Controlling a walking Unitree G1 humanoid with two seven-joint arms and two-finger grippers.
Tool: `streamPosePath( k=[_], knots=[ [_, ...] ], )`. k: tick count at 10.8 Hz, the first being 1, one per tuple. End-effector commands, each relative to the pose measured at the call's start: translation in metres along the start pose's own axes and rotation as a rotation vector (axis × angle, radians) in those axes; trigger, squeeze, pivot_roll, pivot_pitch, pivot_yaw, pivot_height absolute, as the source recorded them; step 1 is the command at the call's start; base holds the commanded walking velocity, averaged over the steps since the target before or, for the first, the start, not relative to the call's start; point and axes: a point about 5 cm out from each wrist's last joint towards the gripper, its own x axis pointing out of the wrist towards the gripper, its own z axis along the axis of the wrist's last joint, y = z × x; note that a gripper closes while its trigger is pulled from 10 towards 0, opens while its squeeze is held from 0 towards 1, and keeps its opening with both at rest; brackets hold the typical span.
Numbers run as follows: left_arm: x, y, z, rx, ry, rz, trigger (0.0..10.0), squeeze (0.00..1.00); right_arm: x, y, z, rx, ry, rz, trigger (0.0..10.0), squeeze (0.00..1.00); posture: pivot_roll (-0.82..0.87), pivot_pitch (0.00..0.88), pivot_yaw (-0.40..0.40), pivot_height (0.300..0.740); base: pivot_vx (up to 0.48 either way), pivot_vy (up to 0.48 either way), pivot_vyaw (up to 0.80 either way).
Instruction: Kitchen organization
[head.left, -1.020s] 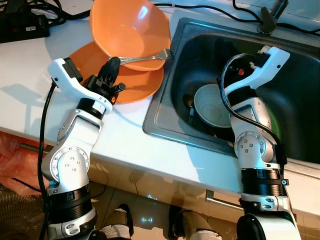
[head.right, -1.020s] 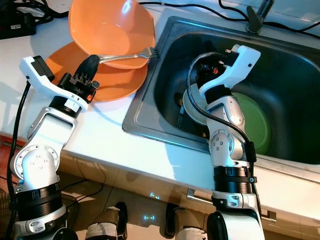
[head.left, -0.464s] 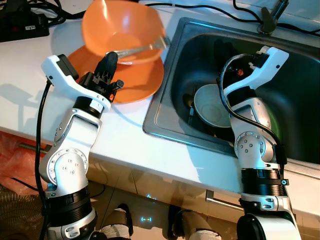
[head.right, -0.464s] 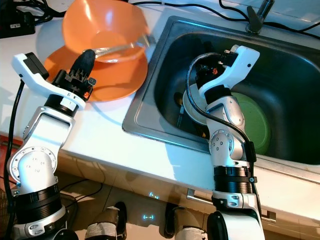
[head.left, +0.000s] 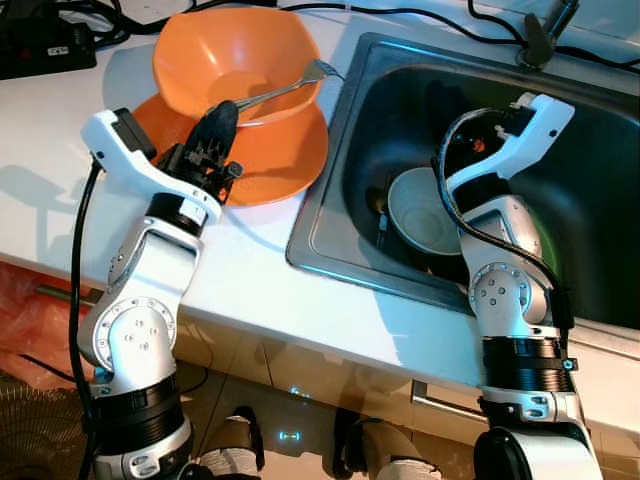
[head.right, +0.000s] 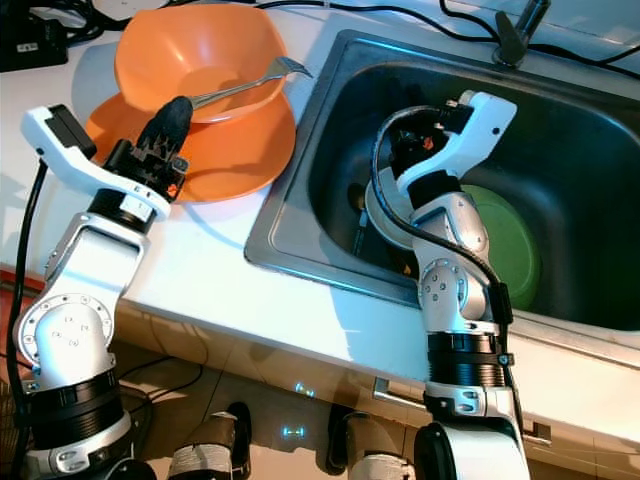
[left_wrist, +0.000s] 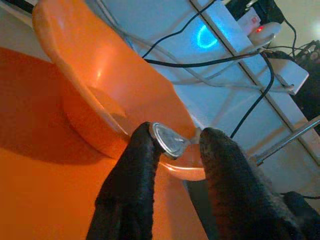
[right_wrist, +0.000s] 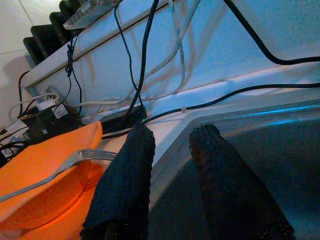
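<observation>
Change: since a second ago the orange bowl (head.left: 235, 62) has slid toward the upper left of the frame, and the fork (head.left: 285, 88) now angles upward, tines raised over the bowl's rim.
Left tool (head.left: 218, 122): open around the fork's handle end, left of centre; it looks like the fork is resting on the bowl.
Bowl and orange plate (head.left: 275, 165): stacked on the white desk (head.left: 50, 150), upper left, beside the sink.
Sink (head.left: 330, 215): centre to right, holding a pale bowl (head.left: 425, 210) and a green plate (head.right: 510, 245).
Right tool (right_wrist: 167, 185): fingers parted, holding nothing, poised over the basin.
</observation>
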Motion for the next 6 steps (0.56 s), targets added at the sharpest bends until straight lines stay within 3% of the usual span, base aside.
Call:
streamPosePath(
  k=[1, 2, 6],
  knots=[
    [-0.0021, -0.0025, 0.0000, 0.003, -0.002, -0.003, 10.0, 0.37, -0.0044, -0.0046, -0.0043, -0.009, 0.025, -0.006, 10.0, 0.00, 0.15, 0.271, -0.076, 0.740, 0.000, 0.000, 0.00],
    [-0.0017, -0.0040, 0.0009, 0.003, -0.008, -0.010, 10.0, 0.00, -0.0043, -0.0045, -0.0043, -0.007, 0.025, -0.005, 10.0, 0.00, 0.15, 0.270, -0.076, 0.740, 0.000, 0.000, 0.00],
    [-0.0016, 0.0059, 0.0009, -0.032, -0.028, 0.054, 10.0, 0.00, -0.0051, -0.0051, -0.0041, -0.011, 0.027, -0.007, 10.0, 0.00, 0.15, 0.270, -0.075, 0.740, 0.000, 0.000, 0.00]
  ],
)
